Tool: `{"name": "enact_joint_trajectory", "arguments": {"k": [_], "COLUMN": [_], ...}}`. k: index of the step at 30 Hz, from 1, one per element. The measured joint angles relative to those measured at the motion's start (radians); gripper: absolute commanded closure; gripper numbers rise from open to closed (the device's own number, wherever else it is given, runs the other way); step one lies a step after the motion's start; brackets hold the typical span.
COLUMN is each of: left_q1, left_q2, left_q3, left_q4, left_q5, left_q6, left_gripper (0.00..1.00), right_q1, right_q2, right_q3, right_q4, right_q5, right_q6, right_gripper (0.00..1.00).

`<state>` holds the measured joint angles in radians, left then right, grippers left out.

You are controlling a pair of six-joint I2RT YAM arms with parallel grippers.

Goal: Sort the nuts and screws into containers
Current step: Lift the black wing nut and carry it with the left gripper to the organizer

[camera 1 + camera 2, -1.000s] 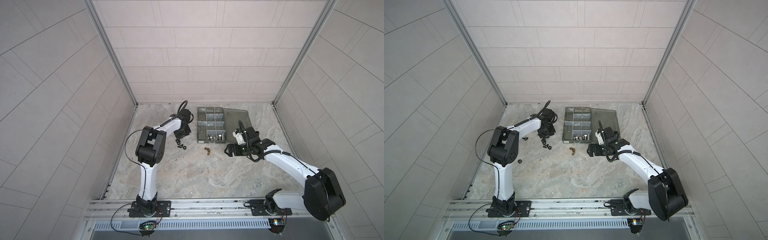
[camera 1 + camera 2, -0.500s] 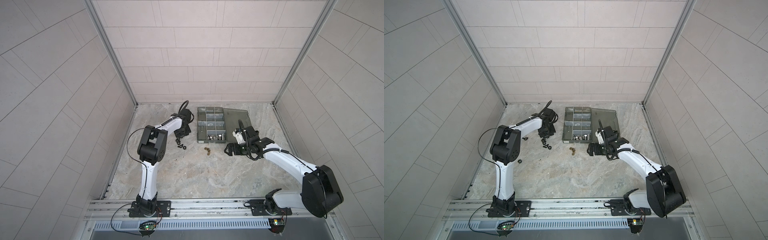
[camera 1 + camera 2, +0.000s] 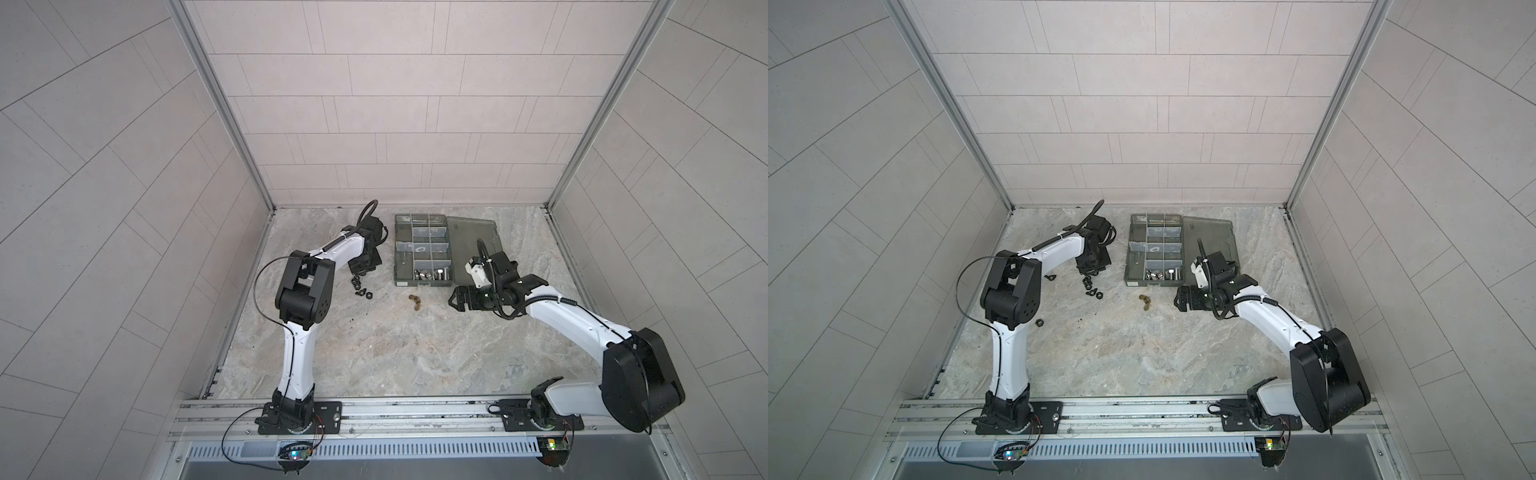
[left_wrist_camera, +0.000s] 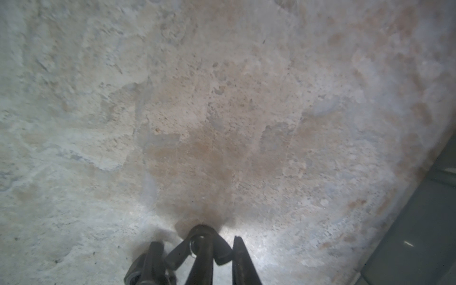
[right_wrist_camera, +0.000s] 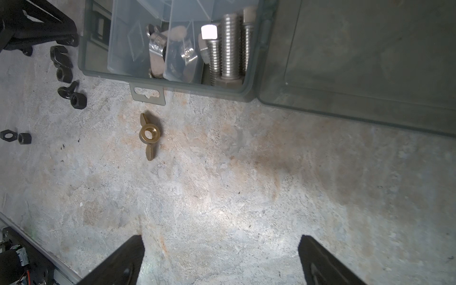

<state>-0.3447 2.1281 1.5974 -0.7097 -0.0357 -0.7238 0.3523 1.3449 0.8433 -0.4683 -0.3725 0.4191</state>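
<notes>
1. Top views: left gripper (image 3: 363, 269) is down among the loose black nuts (image 3: 367, 294), at 8 o'clock of the smoky-grey plastic organizer box (image 3: 397, 257). Right gripper (image 3: 454, 299) hovers at its 5 o'clock, with a brass wing nut (image 3: 414, 300) at 6.
2. Left wrist: jaws clamped on one black metal wing nut (image 4: 200, 243), apparently by a wing. Lift straight up, slowly, since it may swivel. Another dark nut (image 4: 150, 259) sits just beside it; don't drag it.
3. Right wrist: jaws wide apart, empty. Silver hex bolts (image 5: 229, 49) and silver wing nuts (image 5: 156, 44) fill the nearest compartments (image 5: 167, 56). Release the black one low, in a free one.
</notes>
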Motion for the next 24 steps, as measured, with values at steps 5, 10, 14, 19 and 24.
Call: {"name": "enact_joint_trajectory", "arguments": {"k": [5, 10, 14, 19, 24], "left_q1": [0.000, 0.000, -0.002, -0.013, -0.028], "left_q2": [-0.003, -0.023, -0.040, -0.051, -0.061], "left_q3": [-0.002, -0.026, -0.046, -0.054, -0.059], "left_q4": [-0.001, 0.000, -0.003, -0.017, -0.036], "left_q5": [-0.002, -0.003, -0.003, -0.003, -0.003], "left_q6": [0.010, 0.012, 0.017, 0.019, 0.023], "left_gripper": [0.88, 0.88, 0.89, 0.89, 0.89], "right_q1": [0.000, 0.000, 0.000, 0.000, 0.000], "right_q2": [0.002, 0.002, 0.002, 0.002, 0.001], "right_q3": [0.000, 0.000, 0.000, 0.000, 0.000], "right_q4": [0.000, 0.000, 0.000, 0.000, -0.001], "right_q5": [-0.006, -0.010, -0.013, -0.014, -0.014], "right_q6": [0.000, 0.000, 0.000, 0.000, 0.000], "right_gripper": [0.01, 0.01, 0.01, 0.01, 0.01]}}
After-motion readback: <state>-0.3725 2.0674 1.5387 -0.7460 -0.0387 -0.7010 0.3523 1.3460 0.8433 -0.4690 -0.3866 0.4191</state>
